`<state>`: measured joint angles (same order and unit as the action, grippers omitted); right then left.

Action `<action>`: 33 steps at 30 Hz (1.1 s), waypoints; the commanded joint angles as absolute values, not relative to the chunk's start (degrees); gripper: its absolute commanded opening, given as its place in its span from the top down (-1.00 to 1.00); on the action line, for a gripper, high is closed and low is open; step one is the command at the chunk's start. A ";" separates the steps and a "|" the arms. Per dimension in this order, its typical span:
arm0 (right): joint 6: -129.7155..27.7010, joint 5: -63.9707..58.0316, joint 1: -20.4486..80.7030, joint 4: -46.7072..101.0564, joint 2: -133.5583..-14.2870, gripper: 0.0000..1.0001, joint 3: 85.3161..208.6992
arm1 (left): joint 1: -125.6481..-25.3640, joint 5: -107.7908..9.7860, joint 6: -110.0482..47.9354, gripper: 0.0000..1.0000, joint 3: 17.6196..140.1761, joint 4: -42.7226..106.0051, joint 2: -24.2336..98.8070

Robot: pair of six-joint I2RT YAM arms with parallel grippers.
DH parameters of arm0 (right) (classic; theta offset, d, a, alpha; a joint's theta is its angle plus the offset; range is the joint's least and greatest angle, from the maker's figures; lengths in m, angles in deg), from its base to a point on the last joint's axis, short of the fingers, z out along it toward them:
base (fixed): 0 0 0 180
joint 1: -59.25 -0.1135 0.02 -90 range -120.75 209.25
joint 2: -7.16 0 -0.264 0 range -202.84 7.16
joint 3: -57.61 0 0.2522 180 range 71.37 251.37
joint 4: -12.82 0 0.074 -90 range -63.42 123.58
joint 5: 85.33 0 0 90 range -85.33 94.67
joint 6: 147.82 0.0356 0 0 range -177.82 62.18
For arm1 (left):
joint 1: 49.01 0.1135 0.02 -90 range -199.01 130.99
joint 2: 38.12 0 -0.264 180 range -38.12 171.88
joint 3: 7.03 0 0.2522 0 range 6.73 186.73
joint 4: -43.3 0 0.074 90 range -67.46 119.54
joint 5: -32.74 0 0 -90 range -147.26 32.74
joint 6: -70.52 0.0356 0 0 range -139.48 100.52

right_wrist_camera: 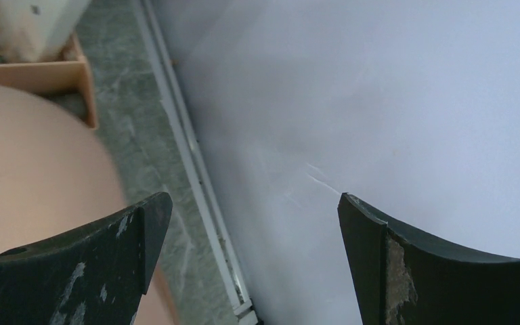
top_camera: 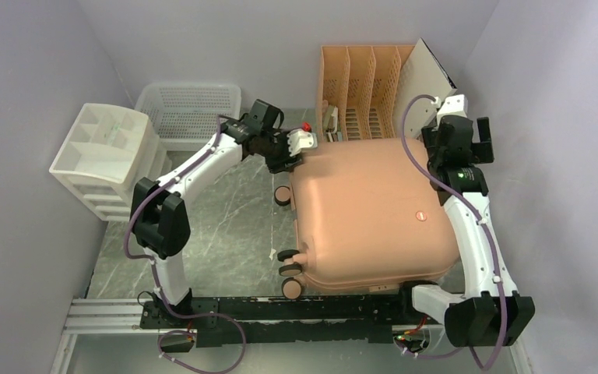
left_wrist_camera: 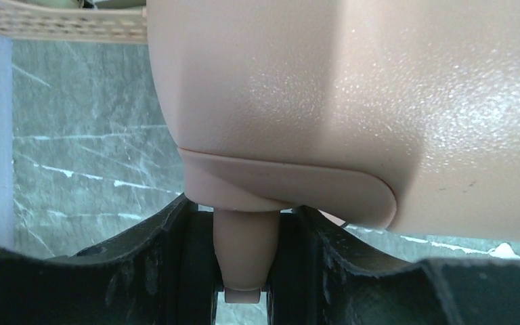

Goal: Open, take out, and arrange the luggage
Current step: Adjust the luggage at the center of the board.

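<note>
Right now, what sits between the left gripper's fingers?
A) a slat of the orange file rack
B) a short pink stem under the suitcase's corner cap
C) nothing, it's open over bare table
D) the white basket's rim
B: in the left wrist view the left gripper straddles a short pink stem below the corner cap of the salmon-pink suitcase, fingers tight on both sides.

Pale lilac walls [top_camera: 39,62], grey marbled tabletop [top_camera: 226,230]

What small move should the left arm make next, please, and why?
Probably pull the whole closed suitcase gently to the left: the left gripper looks shut on a small pink stem at its far corner, likely a wheel mount.
</note>
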<state>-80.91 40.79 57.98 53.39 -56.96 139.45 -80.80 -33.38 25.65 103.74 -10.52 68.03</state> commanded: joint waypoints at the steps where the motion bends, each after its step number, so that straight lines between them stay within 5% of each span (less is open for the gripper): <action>1: -83.24 41.32 63.04 48.59 -58.14 -1.00 136.76 | -73.37 -38.68 23.27 0.90 102.49 -12.49 60.18; 15: -90.26 19.10 73.53 52.06 -57.63 -1.00 122.72 | -67.56 -38.87 23.95 0.90 99.95 -11.16 59.61; 33: -97.61 -3.13 73.54 64.87 -56.82 -1.00 124.52 | -63.26 -39.70 23.50 0.87 95.58 -11.50 55.56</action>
